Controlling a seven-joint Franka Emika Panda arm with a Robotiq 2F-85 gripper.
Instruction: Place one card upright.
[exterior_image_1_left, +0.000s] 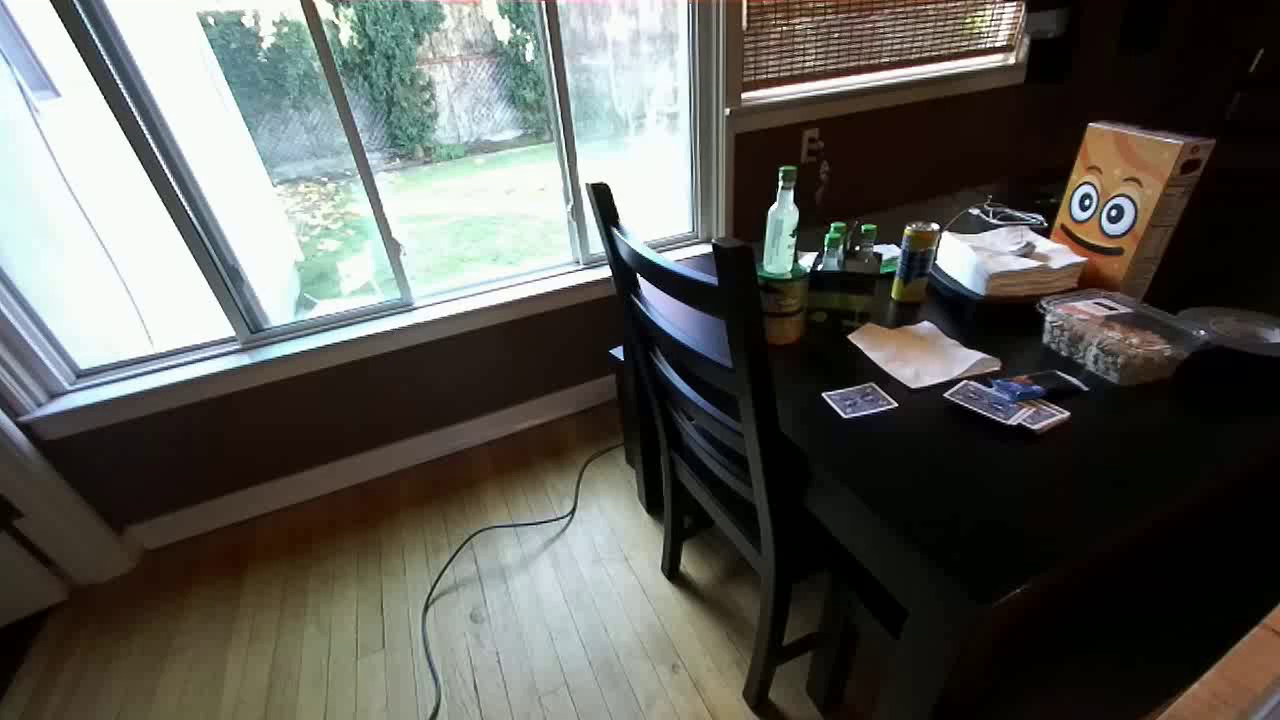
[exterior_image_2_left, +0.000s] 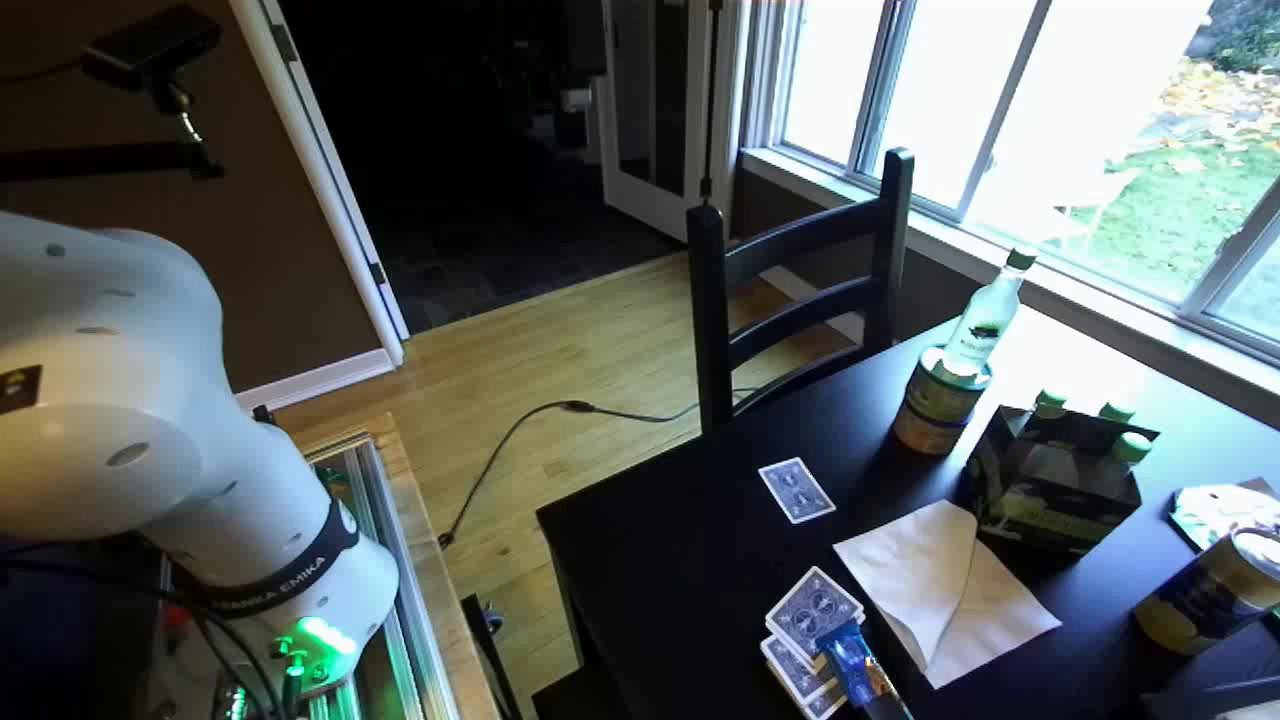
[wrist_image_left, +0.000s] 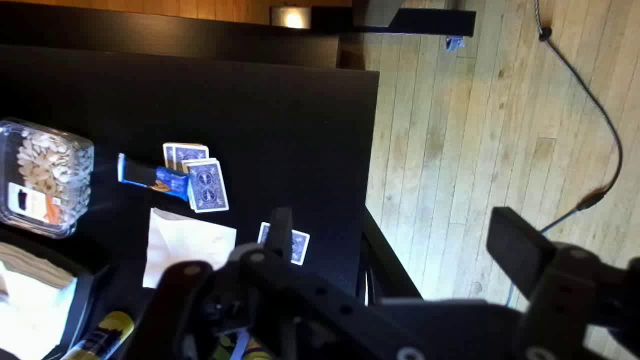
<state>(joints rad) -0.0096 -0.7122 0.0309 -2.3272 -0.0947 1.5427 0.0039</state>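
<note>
On the arm (exterior_image_2_left: 180, 430) is printed FRANKA EMIKA, the empty fingers (wrist_image_left: 517, 245) spread wide, a lone card (exterior_image_2_left: 797, 490) lying flat.

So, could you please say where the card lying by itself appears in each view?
In an exterior view: the card is right of center, below-left of the white napkin.
In an exterior view: the card is right of center, above-left of the white napkin.
In the wrist view: the card is below center, right of the white napkin, partly hidden by a gripper finger.
Shared landmark: the white napkin.
</note>
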